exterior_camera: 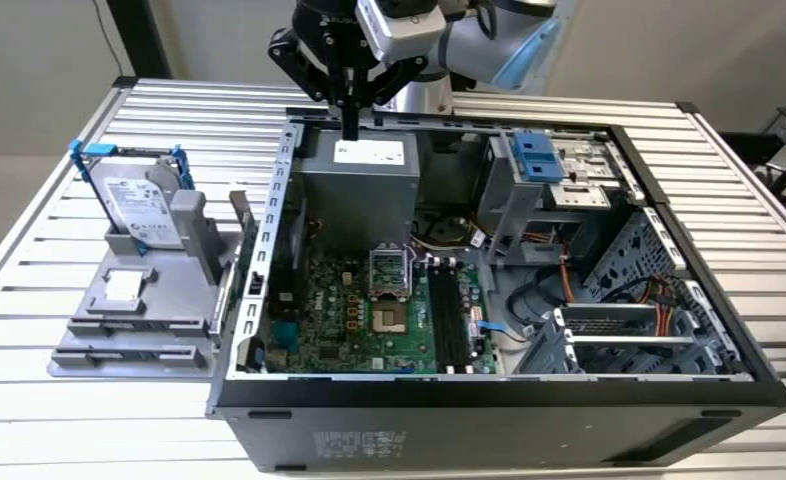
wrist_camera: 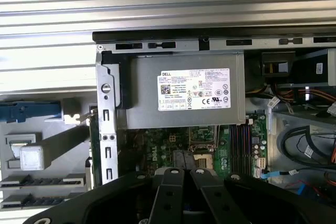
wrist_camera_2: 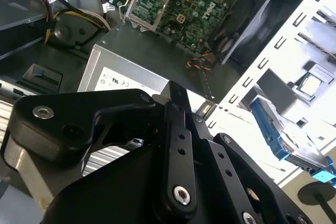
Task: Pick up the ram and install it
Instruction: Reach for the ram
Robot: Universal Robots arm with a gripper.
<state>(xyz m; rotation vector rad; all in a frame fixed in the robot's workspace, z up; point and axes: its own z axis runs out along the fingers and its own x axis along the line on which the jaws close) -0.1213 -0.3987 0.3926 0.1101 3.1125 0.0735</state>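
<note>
The ram (exterior_camera: 244,228) looks like the thin dark board standing on edge in the grey fixture (exterior_camera: 140,300), just outside the case's wall on the exterior view's left. In the first wrist view its green edge (wrist_camera: 90,129) runs along that wall. My gripper (exterior_camera: 350,132) hangs over the far end of the open computer case (exterior_camera: 500,400), above the grey power supply (exterior_camera: 360,180). Its black fingers are pressed together with nothing between them. It is well apart from the ram. The motherboard's long black slots (exterior_camera: 453,318) lie empty beside the processor socket (exterior_camera: 390,270).
A hard drive in a blue bracket (exterior_camera: 140,205) leans on the fixture, on the exterior view's left. Inside the case are drive cages (exterior_camera: 633,330), cables (exterior_camera: 567,280) and a blue latch (exterior_camera: 533,158). The case stands on a slatted metal table (exterior_camera: 86,410).
</note>
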